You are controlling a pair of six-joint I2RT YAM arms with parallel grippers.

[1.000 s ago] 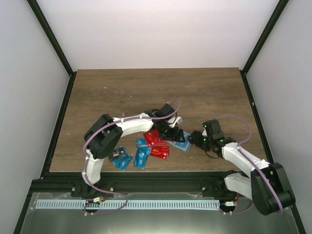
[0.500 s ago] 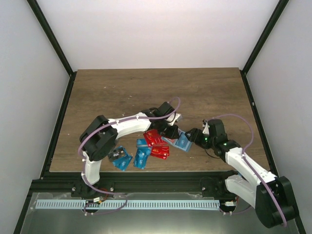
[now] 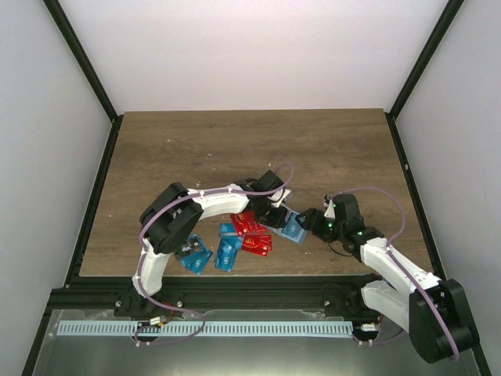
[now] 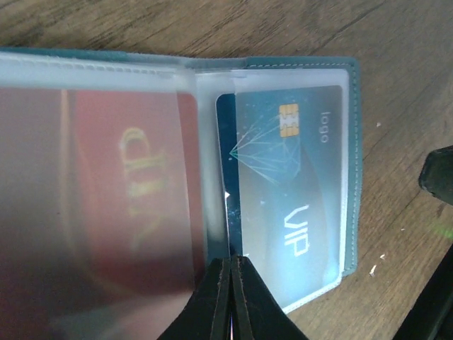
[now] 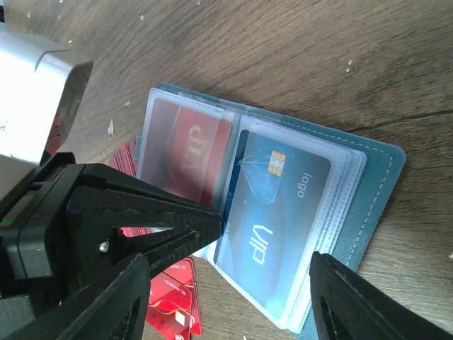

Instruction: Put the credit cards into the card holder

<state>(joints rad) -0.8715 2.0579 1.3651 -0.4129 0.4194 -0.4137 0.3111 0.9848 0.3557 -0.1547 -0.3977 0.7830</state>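
On the tabletop (image 3: 235, 149), near its front middle, the card holder (image 5: 371, 185) lies open and flat with its clear sleeves (image 4: 99, 177) facing up. A red card (image 5: 190, 145) sits in the left sleeve and a blue card (image 5: 272, 205) in the right. The left hand (image 4: 230, 275) is pinched fully closed at the sleeve edge beside the spine; whether it nips the plastic, a card's edge or nothing at all I cannot tell. The right hand (image 5: 226, 304) stands wide, fingers either side of the holder's near end, carrying nothing. Loose credit cards (image 3: 249, 233), red and blue, lie heaped just beside the holder on the left arm's side. The risk I see: if the left hand lifts with only thin plastic in its pinch, the light holder may drag or fold shut, and seated cards could slide out; a right hand pressing off-centre could skew it too
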